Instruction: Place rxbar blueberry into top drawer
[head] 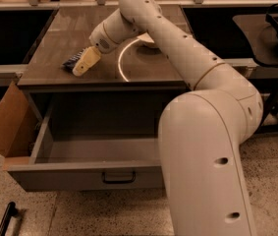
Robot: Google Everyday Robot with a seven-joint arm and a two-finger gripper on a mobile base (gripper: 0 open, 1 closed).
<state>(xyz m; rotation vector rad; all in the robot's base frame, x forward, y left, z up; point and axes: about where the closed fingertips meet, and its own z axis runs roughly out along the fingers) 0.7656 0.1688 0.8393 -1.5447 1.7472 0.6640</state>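
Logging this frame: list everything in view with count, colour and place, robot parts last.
rxbar blueberry: one, dark, on the cabinet top near its front left, right beside the gripper.
top drawer: one, grey, pulled open under the cabinet top.
cabinet top: one, dark brown.
bowl: one, white, on the cabinet top, mostly hidden behind the arm.
cardboard flap: one, brown, left of the drawer.
black bar: one, on the floor, bottom left.
arm: one, cream, reaching in from the right.
gripper: one, cream, low over the cabinet top.
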